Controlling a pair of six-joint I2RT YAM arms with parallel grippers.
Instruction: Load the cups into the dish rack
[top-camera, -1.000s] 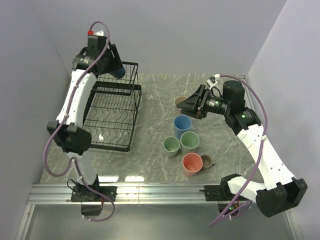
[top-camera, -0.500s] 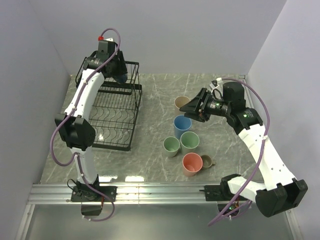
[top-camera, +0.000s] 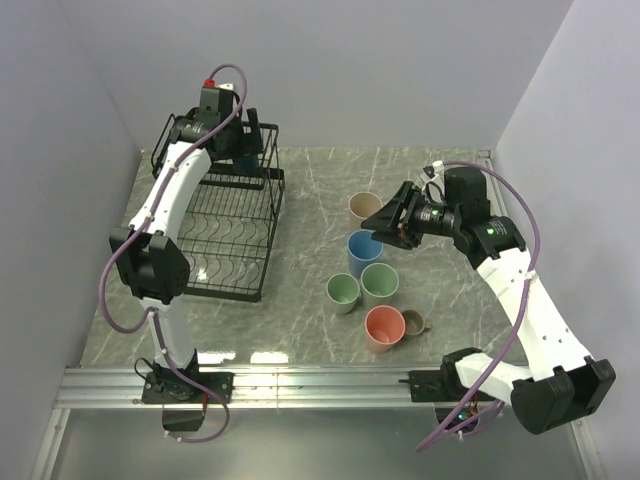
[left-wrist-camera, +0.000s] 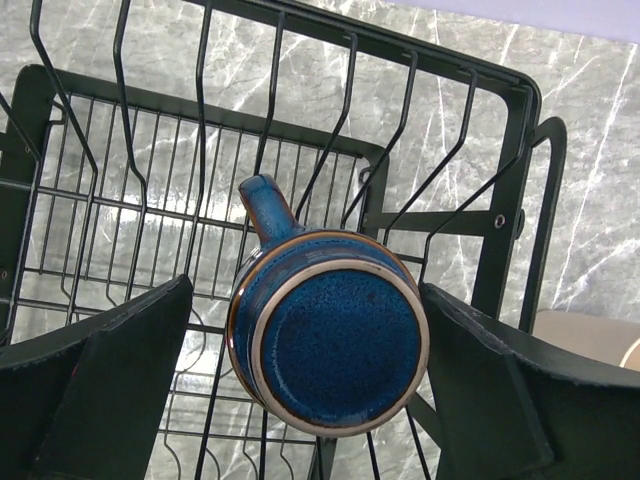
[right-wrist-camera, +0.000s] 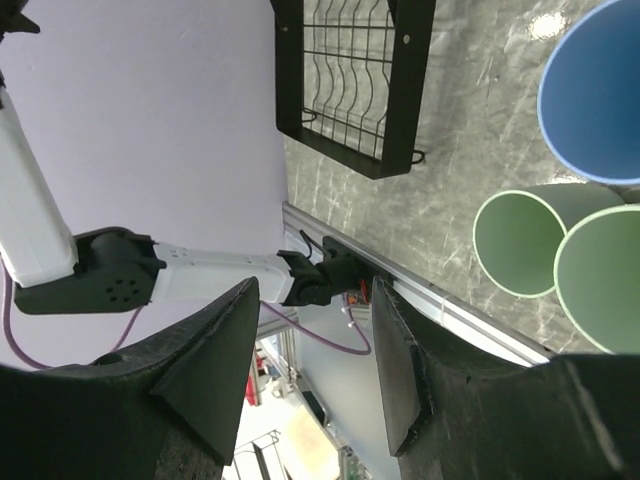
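One cup of the seven looks loaded so far. At the left, the dish rack (top-camera: 225, 235) carries the small dark-blue cup (left-wrist-camera: 328, 345) mouth down on the wires of its far basket tier. The left gripper (top-camera: 243, 140) hangs right above it with its jaws spread wide. In the left wrist view a gap shows between one of its fingers (left-wrist-camera: 130, 370) and the cup's wall, so it holds nothing. The long tier with the curved slots shows no cups.

Toward the middle, six cups stand mouth up on the table (top-camera: 300, 200), well apart from the rack. They are the beige tumbler (top-camera: 362, 206), the light blue tumbler (top-camera: 364, 252), two pale green tumblers (top-camera: 343, 293) (top-camera: 380, 284), the salmon tumbler (top-camera: 385, 328) and, just beside it, the small beige mug (top-camera: 415, 323).

At the right, the right gripper (top-camera: 385, 224) hovers over the far end of the cluster, near the beige and light blue tumblers. Its jaws stand partly apart and empty. Six cups are therefore left to load, and one of those two seems the likeliest next pick.
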